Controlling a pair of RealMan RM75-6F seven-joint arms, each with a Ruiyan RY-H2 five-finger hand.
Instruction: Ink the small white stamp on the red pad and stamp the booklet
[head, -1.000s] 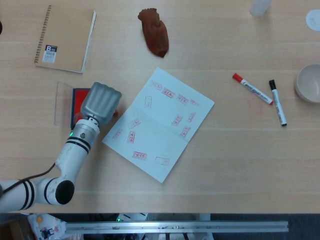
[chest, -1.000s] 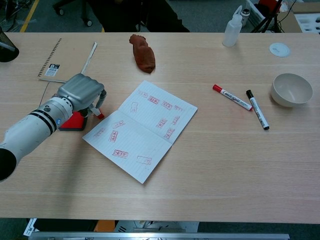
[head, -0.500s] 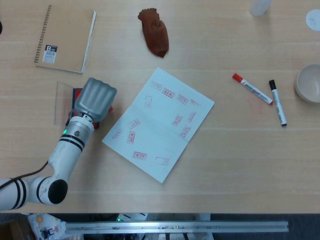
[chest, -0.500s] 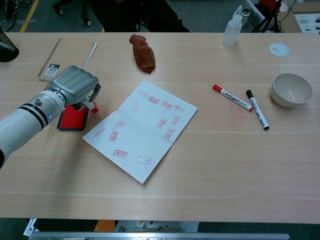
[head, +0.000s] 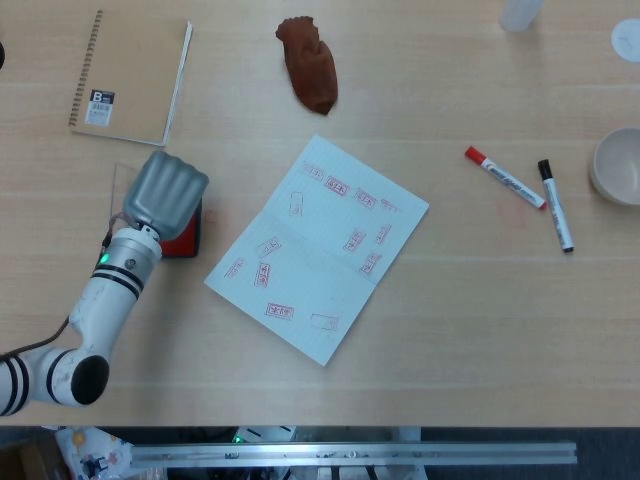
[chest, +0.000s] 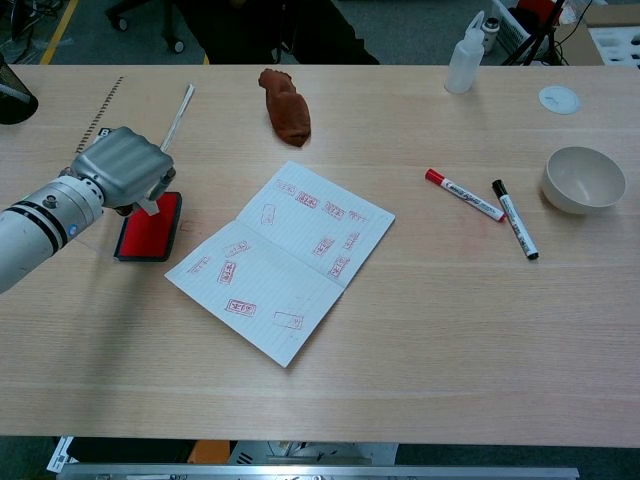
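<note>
The open booklet (head: 318, 245) (chest: 285, 255) lies mid-table, its pages carrying several red stamp marks. Left of it sits the red ink pad (head: 186, 237) (chest: 150, 226). My left hand (head: 166, 190) (chest: 120, 166) hovers over the pad's far end with its fingers curled down. A small white stamp (chest: 151, 205) pokes out beneath it, pinched in the fingers, just above the pad's surface. The head view hides the stamp under the hand. My right hand shows in neither view.
A brown spiral notebook (head: 130, 70) lies at the far left, a rust-red cloth (head: 310, 65) behind the booklet. On the right are a red marker (head: 505, 178), a black marker (head: 556, 205), a bowl (chest: 583, 178), a squeeze bottle (chest: 462, 58) and a round lid (chest: 559, 98).
My left hand has moved left and back, from the booklet's left edge to above the red pad, carrying the stamp along. The booklet has not moved.
</note>
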